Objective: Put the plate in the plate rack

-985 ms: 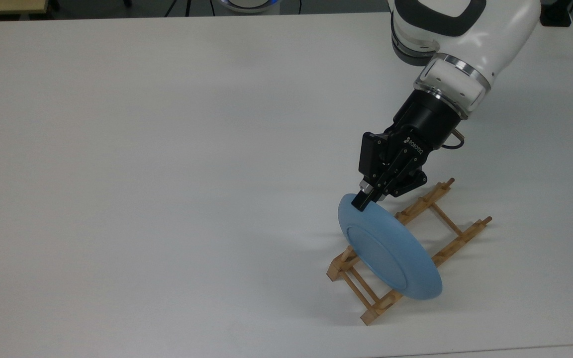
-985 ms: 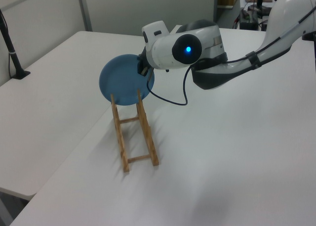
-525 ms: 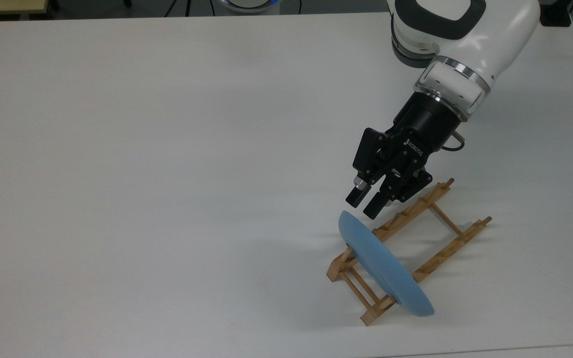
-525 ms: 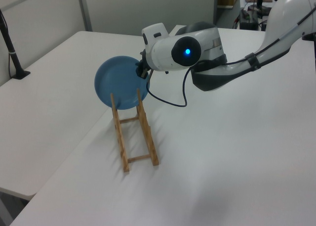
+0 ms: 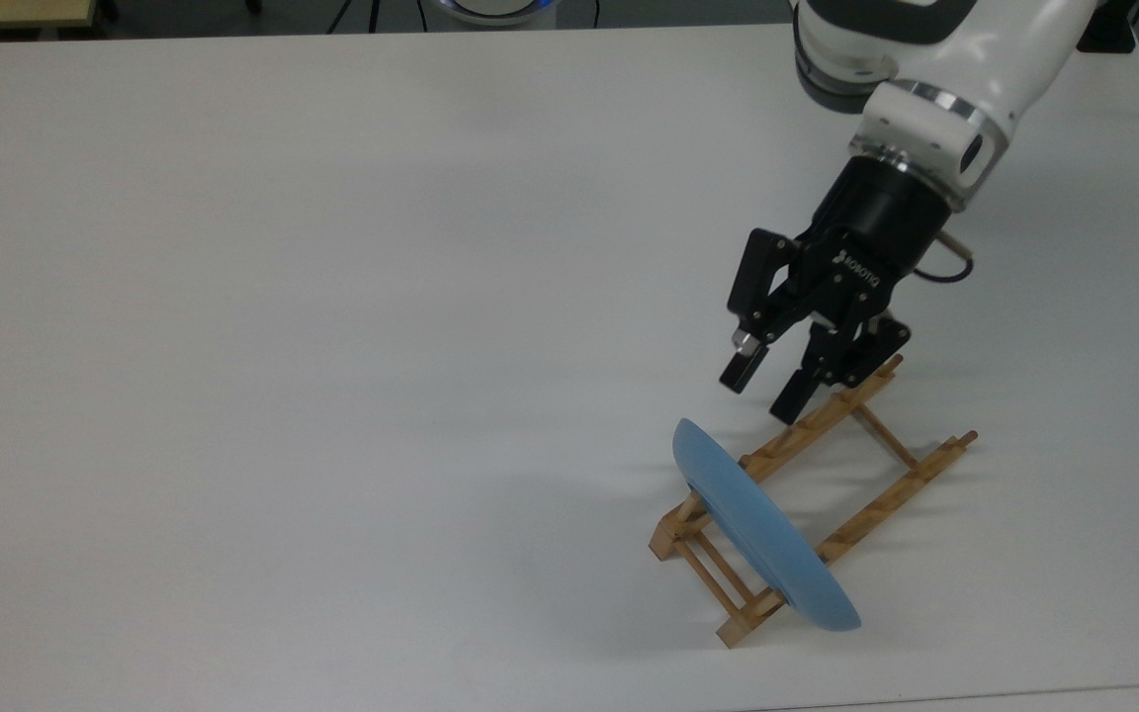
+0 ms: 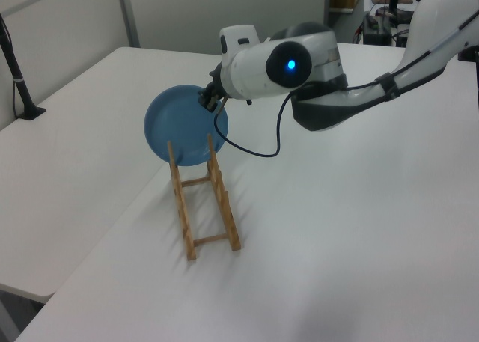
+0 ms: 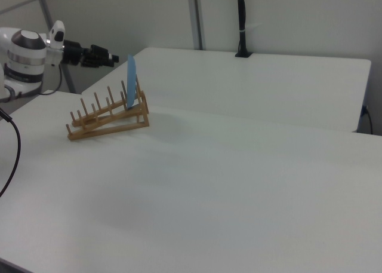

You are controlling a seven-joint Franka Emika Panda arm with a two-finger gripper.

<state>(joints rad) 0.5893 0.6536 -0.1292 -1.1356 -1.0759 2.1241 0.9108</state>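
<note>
Top view: plate [image 5: 762, 529] racked, clear of spread claw [image 5: 765, 388].

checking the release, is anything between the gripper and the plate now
No. In the top view the open gripper hangs apart from the plate, which stands on edge in the plate rack. Between them lie bare white table and one rack rail with its pegs.

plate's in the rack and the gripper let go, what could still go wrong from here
1. The round light-blue plate stands on edge in the end slot of the small light-brown wooden rack, overhanging the rail in the top view; a nudge might tip it out.
2. The open black two-finger gripper hangs close above the rack's pegs, apart from the plate; a careless retreat could clip them and shift the rack on the smooth white table.
</note>
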